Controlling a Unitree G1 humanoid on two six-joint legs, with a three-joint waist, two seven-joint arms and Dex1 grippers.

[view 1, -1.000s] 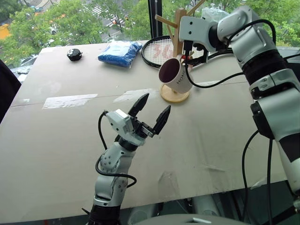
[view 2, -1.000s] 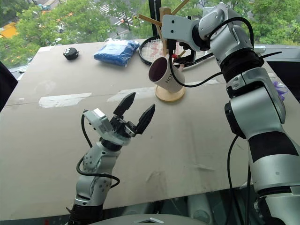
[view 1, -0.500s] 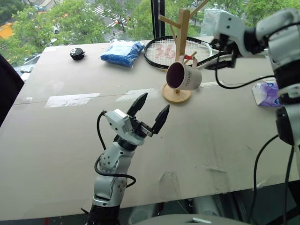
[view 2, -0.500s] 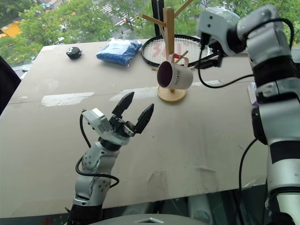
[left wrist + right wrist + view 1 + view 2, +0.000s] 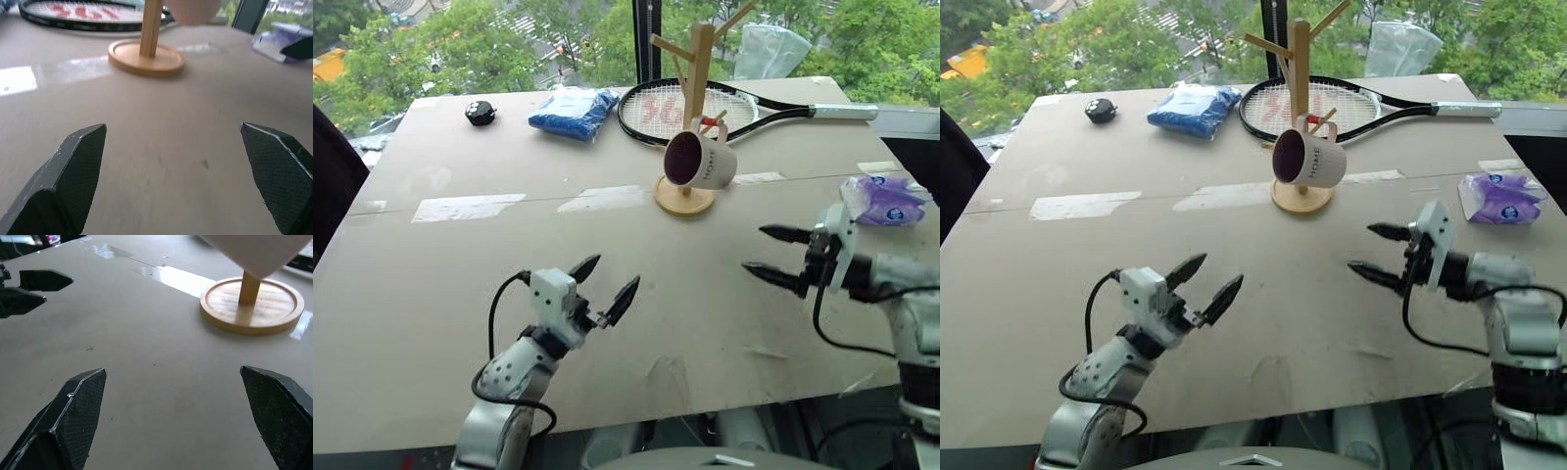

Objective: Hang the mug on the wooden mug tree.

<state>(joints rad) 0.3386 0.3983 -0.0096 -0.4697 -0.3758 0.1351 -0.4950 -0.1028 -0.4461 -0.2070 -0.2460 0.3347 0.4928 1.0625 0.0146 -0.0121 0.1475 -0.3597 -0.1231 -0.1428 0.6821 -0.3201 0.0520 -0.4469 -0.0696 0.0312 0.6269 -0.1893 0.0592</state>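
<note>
Mug [image 5: 702,162] hangs by handle on low peg of wooden mug tree [image 5: 694,108], far side of worktop [image 5: 431,284]. Left tool [image 5: 603,290], right tool [image 5: 766,257] wide open, empty, low near front edge. Hang looks done.

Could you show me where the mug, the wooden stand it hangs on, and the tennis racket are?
mug [image 5: 703,163]: left eye view, on its cream side by the lettering.
wooden mug tree [image 5: 684,198]: left eye view, on its round base.
tennis racket [image 5: 1258,104]: right eye view, on the strings of its head.
</note>
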